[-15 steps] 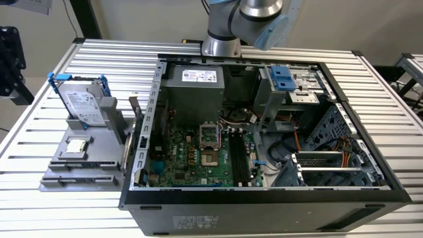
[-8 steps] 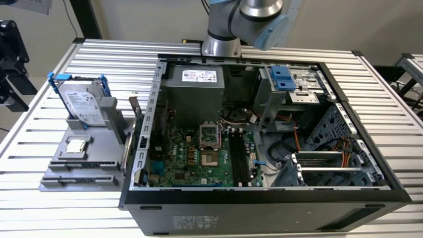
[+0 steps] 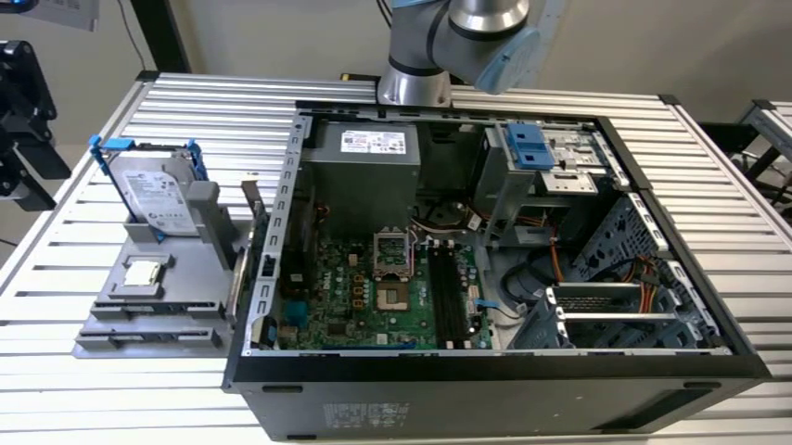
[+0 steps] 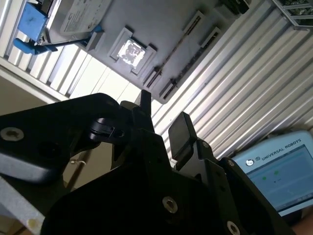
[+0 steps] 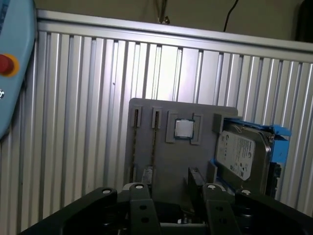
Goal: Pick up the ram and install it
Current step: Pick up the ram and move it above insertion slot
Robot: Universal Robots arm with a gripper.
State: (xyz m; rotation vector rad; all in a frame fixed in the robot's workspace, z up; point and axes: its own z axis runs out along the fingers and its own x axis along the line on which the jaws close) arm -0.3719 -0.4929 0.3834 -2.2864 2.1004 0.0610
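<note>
The ram (image 5: 154, 142) is a thin stick seen edge-on, standing in one slot of the grey holder (image 5: 195, 161). It also appears as a thin line in the second wrist view (image 4: 176, 48), and at the holder's front edge in the exterior view (image 3: 244, 236). My gripper (image 4: 164, 118) is open, with a clear gap and nothing between its black fingers (image 4: 182, 131). In the first wrist view the gripper (image 5: 171, 196) hangs well above the holder, apart from the ram. The black memory slots (image 3: 452, 289) lie on the green motherboard (image 3: 352, 297) inside the open case.
A silver hard drive in a blue frame (image 3: 155, 190) and a square chip (image 3: 143, 272) sit on the holder. The open computer case (image 3: 495, 375) stands on the ribbed metal table (image 3: 74, 250). A blue pendant with a screen (image 4: 279, 171) lies at the table's side.
</note>
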